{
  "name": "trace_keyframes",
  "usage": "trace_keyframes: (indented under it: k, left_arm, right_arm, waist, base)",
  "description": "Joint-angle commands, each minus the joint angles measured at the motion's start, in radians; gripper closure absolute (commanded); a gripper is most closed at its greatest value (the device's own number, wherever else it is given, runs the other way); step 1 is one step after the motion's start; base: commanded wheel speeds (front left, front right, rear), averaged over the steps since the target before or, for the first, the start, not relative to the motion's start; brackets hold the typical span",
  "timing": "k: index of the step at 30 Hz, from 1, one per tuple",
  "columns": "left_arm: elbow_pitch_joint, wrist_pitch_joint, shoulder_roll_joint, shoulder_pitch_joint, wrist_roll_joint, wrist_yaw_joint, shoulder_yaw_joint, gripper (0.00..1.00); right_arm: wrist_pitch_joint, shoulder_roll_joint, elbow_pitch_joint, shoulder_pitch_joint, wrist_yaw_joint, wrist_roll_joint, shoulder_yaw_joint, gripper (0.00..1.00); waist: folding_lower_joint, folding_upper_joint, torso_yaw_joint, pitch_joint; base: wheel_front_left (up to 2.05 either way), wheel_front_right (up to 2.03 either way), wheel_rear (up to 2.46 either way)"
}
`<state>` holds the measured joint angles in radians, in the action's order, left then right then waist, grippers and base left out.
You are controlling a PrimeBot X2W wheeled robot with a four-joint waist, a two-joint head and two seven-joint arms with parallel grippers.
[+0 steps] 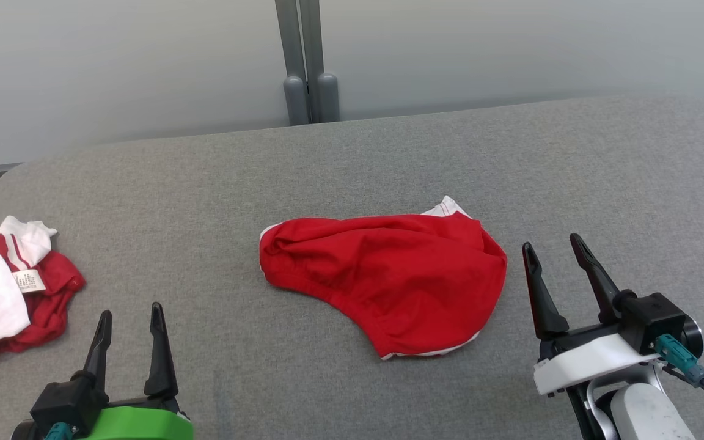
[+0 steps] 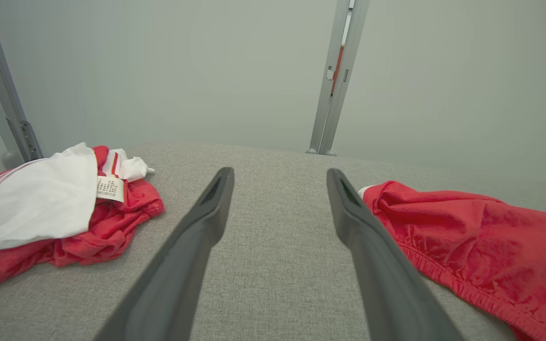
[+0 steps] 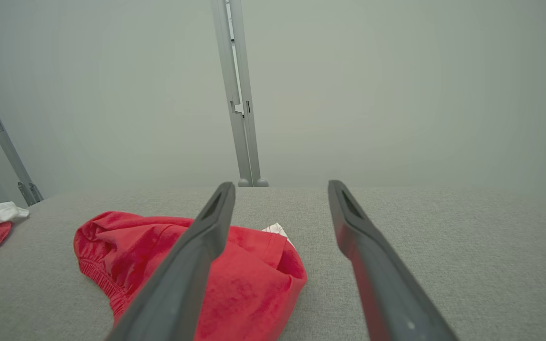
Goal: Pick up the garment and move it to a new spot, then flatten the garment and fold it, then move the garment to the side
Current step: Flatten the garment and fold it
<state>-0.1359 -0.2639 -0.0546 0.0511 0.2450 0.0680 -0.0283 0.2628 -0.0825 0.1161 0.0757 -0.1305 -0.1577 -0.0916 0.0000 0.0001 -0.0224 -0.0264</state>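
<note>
While the grey upholstered surface [image 1: 352,159] is carrying every item in view, the items are lying on it in the following order. At the far left edge a crumpled red-and-white heap [image 1: 16,293] is lying bunched, with white cloth over red and a printed care label [image 1: 29,280] facing up; it is sitting well apart from the central item. Just to its right, at the near edge, the left gripper [image 1: 131,310] is hovering with its two dark fingers pointing away from the robot; its jaws are standing apart with nothing between them; in the left wrist view bare grey fabric is showing through the gap. At the middle of the surface the red garment [image 1: 388,281] is lying loosely spread and wrinkled; an elasticated hem is running along its near left side; white trim is showing at its near bottom corner; a white striped corner is poking out at its far edge. Behind it, past the rear edge, two grey posts [image 1: 310,91] are standing side by side against a pale wall. The right gripper [image 1: 552,239] is hovering near the garment's right edge but apart from it; its fingers are likewise spread and are gripping nothing; in the right wrist view the finger at that view's left is passing in front of the garment.
</note>
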Motion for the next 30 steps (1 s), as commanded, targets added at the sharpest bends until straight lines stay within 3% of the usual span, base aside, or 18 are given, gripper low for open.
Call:
trace_keyframes:
  k: [1, 15, 20, 30]
  left_arm:
    - [-0.002, -0.001, 0.001, -0.006, -0.007, 0.005, -0.005, 0.00]
    - [-0.010, -0.001, 0.004, -0.023, 0.004, 0.030, 0.029, 0.00]
    - [-0.038, 0.058, -0.003, -0.056, 0.063, 0.061, 0.189, 0.00]
    - [-0.067, 0.381, -0.114, -0.168, 0.331, 0.064, 0.592, 0.00]
  right_arm:
    - [0.003, 0.000, -0.002, 0.002, 0.000, -0.001, 0.002, 0.00]
    - [0.003, 0.000, -0.005, 0.011, 0.000, 0.001, 0.007, 0.00]
    - [0.003, -0.006, -0.009, 0.020, 0.000, 0.003, 0.021, 0.00]
    - [0.003, -0.001, -0.017, 0.063, 0.000, 0.005, 0.038, 0.00]
  waist:
    - [0.0000, -0.0001, -0.001, 0.000]
    - [0.0000, -0.0001, -0.011, 0.000]
    - [0.0000, -0.0001, -0.019, -0.010]
    - [0.0000, -0.0001, -0.082, -0.058]
  base:
    - [0.00, 0.00, 0.00]
    - [0.00, 0.00, 0.00]
    - [0.00, 0.00, 0.00]
    - [0.00, 0.00, 0.00]
